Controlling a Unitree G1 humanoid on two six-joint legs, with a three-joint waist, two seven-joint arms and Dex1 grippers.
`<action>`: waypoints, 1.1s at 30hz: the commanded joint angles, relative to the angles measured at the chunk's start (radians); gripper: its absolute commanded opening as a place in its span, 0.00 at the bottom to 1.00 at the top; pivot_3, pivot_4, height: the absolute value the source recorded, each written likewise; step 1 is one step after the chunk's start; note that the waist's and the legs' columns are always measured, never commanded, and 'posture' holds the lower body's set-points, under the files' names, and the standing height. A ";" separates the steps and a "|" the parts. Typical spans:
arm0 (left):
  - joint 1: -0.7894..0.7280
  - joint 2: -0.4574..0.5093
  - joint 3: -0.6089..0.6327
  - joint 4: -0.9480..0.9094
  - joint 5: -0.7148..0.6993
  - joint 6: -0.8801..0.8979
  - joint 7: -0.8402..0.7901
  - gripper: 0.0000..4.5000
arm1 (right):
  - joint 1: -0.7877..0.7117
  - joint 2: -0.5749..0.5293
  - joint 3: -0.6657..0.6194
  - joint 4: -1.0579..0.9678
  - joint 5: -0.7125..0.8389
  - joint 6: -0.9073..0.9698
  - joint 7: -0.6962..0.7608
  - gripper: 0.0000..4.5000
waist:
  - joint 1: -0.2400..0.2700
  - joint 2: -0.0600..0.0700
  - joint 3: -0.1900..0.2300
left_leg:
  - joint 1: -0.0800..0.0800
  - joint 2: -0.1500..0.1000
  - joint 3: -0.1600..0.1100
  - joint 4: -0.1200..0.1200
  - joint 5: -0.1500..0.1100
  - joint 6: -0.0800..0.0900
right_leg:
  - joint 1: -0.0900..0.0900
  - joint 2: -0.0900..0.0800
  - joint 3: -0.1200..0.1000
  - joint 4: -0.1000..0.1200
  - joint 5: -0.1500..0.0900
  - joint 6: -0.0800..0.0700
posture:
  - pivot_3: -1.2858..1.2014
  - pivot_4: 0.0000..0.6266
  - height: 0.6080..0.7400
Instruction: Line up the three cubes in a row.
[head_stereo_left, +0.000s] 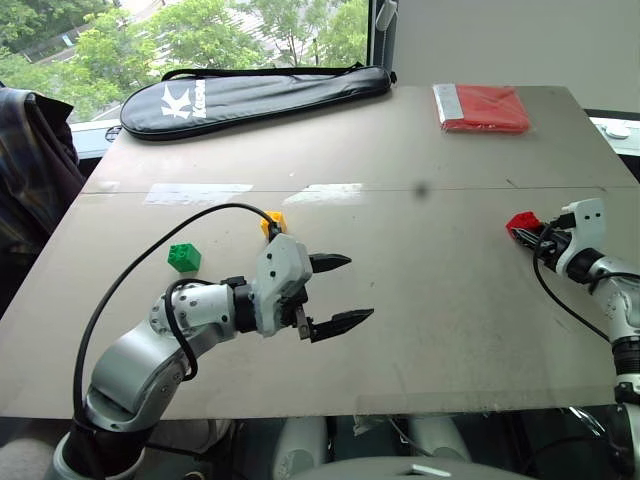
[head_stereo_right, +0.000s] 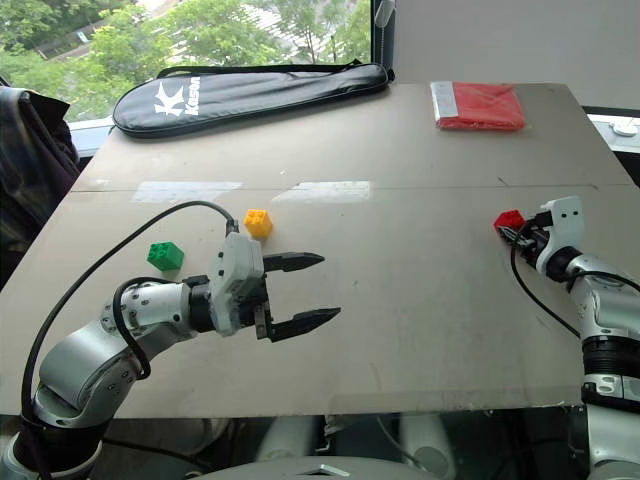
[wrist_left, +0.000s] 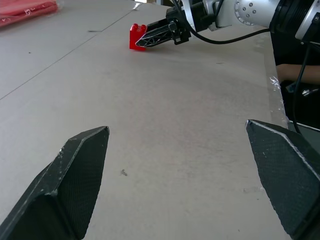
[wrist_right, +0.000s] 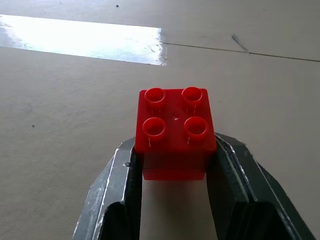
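At the right edge of the table (head_stereo_left: 420, 330), the right tool (wrist_right: 175, 160) is closed on the red cube (wrist_right: 174, 131): in the right wrist view both fingers press its side walls, the four studs face up, and the brick sits at the very tips rather than deep between them. Whether it rests on the table or is just lifted I cannot tell.

The relation that matters for the next move is the sideways gap. The yellow cube (head_stereo_right: 258, 222) and the green cube (head_stereo_right: 165, 256) sit near each other on the left half of the table, green a little nearer the robot and further left, while the red cube is well apart on the far right. A line through green and yellow runs left to right with a slight slant away from the robot, so the red cube probably has to travel leftward across the open middle to land just right of the yellow one.

The left tool (head_stereo_right: 300, 292) hangs with its fingers spread wide and empty, pointing right, just beside and in front of the yellow cube, touching nothing.
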 joint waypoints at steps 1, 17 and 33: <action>-0.019 0.014 0.015 -0.004 -0.012 -0.006 -0.019 1.00 | 0.146 0.086 -0.003 -0.376 0.015 0.103 -0.151 0.28 | 0.002 0.000 0.000 | 0.000 0.000 -0.001 0.000 0.000 0.000 | 0.000 0.000 -0.001 0.000 0.000 0.001 | 0.52 0.24 0.76; -0.099 0.064 -0.037 0.103 0.078 -0.074 -0.143 1.00 | 0.332 0.424 0.201 -0.853 -0.077 0.399 -0.550 0.28 | 0.000 -0.001 0.000 | 0.001 0.000 -0.001 -0.001 0.000 -0.001 | -0.001 -0.001 0.002 0.000 -0.004 -0.001 | 0.52 0.24 0.76; -0.096 0.038 -0.042 0.089 0.091 -0.076 -0.124 1.00 | 0.324 0.409 0.223 -0.831 -0.109 0.412 -0.532 0.79 | -0.003 -0.001 0.000 | 0.000 0.000 -0.002 -0.001 0.000 -0.001 | -0.002 -0.001 0.002 0.001 -0.005 0.000 | 0.52 0.24 0.76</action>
